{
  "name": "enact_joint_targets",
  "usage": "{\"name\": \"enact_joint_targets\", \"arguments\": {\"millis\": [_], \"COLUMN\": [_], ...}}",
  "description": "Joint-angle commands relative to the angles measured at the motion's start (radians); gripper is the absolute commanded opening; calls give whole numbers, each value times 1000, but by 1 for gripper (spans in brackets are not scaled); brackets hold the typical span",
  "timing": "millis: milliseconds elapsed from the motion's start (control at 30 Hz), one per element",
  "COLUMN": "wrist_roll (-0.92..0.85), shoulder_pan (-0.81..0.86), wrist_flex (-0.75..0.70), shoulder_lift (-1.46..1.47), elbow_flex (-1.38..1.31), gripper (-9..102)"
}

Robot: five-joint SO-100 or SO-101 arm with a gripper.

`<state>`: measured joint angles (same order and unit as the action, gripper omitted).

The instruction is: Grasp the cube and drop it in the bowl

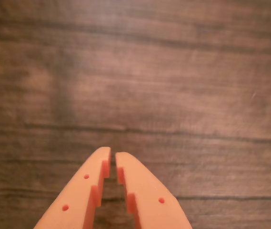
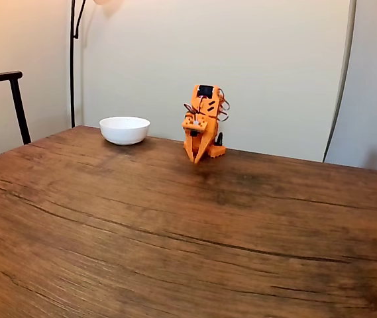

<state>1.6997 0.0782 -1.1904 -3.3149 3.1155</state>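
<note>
The white bowl (image 2: 124, 130) stands at the far side of the wooden table, left of the orange arm in the fixed view. My orange gripper (image 2: 197, 159) is folded down close to the arm's base, tips pointing at the table. In the wrist view the gripper (image 1: 113, 157) enters from the bottom edge with its two fingers almost together and nothing between them; bare wood lies under it. The cube is out of view.
A dark chair (image 2: 2, 106) stands at the table's left edge in the fixed view. A lamp pole (image 2: 73, 59) rises behind the bowl. The wide wooden tabletop (image 2: 175, 238) stretches toward the camera.
</note>
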Motion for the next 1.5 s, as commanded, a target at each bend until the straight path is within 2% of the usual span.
{"name": "enact_joint_targets", "arguments": {"millis": [0,233,1467], "wrist_roll": [-5,-3,8], "shoulder_pan": [-3,-3,-6], "wrist_flex": [-23,-156,-166], "shoulder_lift": [-8,-8,-6], "elbow_flex": [-5,-5,-5], "gripper": [0,0,0]}}
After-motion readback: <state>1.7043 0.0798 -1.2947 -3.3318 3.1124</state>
